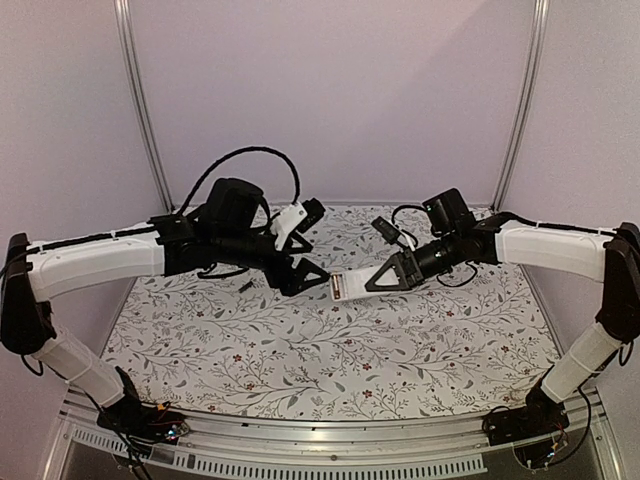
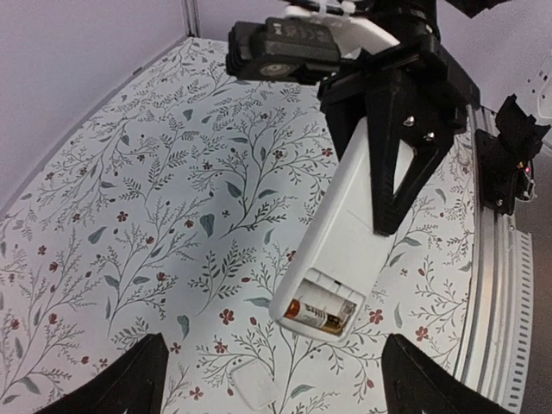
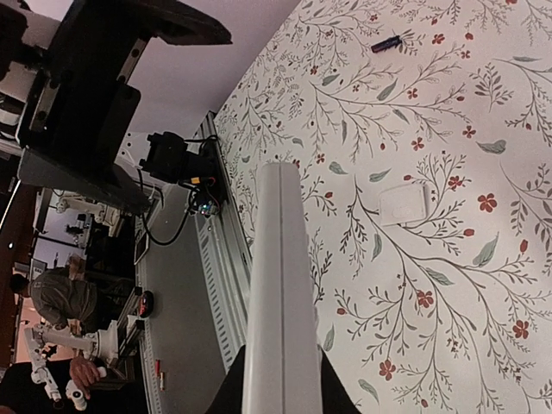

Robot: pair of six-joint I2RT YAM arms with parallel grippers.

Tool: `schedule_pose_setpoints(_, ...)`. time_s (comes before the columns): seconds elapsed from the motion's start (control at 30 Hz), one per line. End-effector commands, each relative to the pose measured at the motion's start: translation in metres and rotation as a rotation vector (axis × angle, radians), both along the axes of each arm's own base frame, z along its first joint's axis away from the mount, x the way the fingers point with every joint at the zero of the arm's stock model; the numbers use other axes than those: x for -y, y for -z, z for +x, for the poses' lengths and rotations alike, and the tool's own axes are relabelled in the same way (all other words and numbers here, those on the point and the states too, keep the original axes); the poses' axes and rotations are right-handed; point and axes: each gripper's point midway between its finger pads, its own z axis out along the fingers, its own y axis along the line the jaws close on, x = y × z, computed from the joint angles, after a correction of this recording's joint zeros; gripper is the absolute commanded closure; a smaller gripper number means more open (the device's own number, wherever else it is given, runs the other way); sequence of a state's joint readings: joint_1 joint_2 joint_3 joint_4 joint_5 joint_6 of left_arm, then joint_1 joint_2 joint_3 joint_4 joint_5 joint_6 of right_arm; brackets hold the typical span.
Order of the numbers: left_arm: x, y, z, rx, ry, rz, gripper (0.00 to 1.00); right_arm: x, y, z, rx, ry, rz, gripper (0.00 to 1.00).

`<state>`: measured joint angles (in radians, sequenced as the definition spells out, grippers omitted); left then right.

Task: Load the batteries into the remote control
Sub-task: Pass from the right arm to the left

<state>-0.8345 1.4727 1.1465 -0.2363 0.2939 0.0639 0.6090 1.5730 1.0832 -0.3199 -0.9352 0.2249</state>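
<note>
i'm holding the remote control (image 2: 345,233) aloft, pinched in the right pincer (image 1: 372,284), one battery (image 2: 319,312) seated; the left pincer (image 2: 274,358) is hanging spread, needing the second battery (image 3: 385,41) lying on the tabletop (image 3: 483,328).

No text, brand or number is legible, neither on the remote control (image 2: 341,233) nor its seated battery (image 2: 321,312).

below me, a table (image 1: 300,350) dressed in white, printed with grey sprigs and little red flowers. pale lilac walls (image 1: 330,90) close in behind and at both sides, and two slim metal posts (image 1: 145,110) rise at the back corners. a ribbed aluminium rail (image 1: 330,440) runs along the near edge. past it there's a dim workshop (image 3: 112,259), with someone (image 3: 60,297) seated in it.
</note>
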Motion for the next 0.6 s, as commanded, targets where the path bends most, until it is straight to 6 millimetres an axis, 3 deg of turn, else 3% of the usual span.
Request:
schedule_pose_setpoints(0.0,0.015,0.016,-0.016,0.173,0.053,0.134,0.11,-0.004,0.002,-0.006,-0.032,-0.040,-0.021,1.00)
schedule_pose_setpoints(0.17,0.035,0.032,-0.029,0.285,0.106,0.232,0.01,-0.010,-0.003,-0.008,-0.081,-0.055,-0.009,0.99)
schedule_pose_setpoints(0.43,0.055,0.049,-0.029,0.407,0.117,0.352,0.00,-0.019,-0.008,-0.021,-0.121,-0.110,0.000,0.99)
schedule_pose_setpoints(0.57,0.063,0.056,-0.031,0.426,0.135,0.379,0.07,-0.022,-0.005,-0.026,-0.138,-0.127,-0.014,0.99)
